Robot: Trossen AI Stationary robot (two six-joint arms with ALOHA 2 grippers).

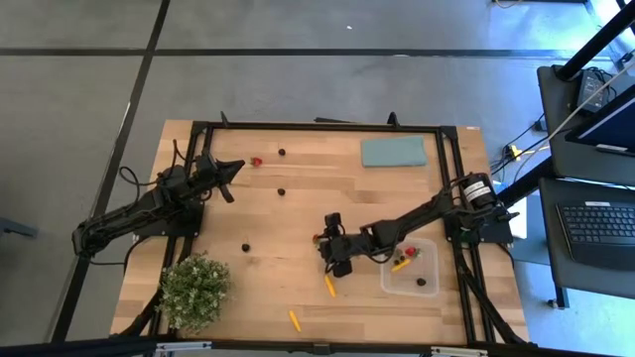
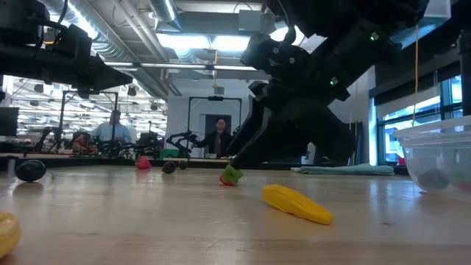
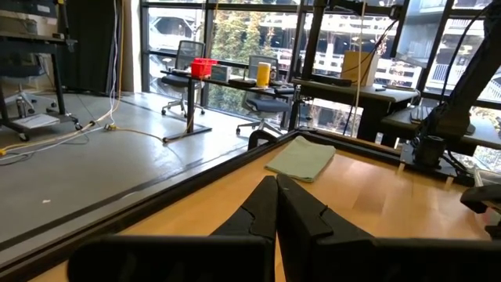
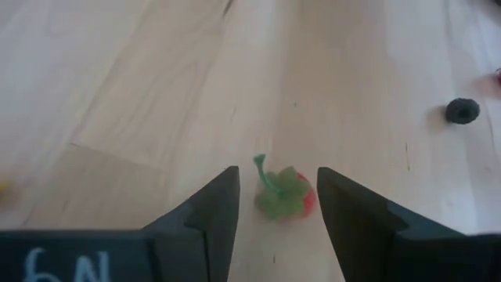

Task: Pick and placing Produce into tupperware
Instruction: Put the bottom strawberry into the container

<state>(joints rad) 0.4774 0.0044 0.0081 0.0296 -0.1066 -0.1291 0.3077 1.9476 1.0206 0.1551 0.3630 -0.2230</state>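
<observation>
The wooden bench [image 1: 298,218] carries a clear tupperware [image 1: 411,268] near its right front corner, with a few produce pieces already inside. The right tool [image 4: 277,205], just left of the tupperware, is open with its fingers on either side of a red strawberry [image 4: 286,194] lying on the bench. The left tool [image 3: 276,205] is closed and empty, raised over the far left of the bench. Other berries and carrot sticks lie scattered.
</observation>
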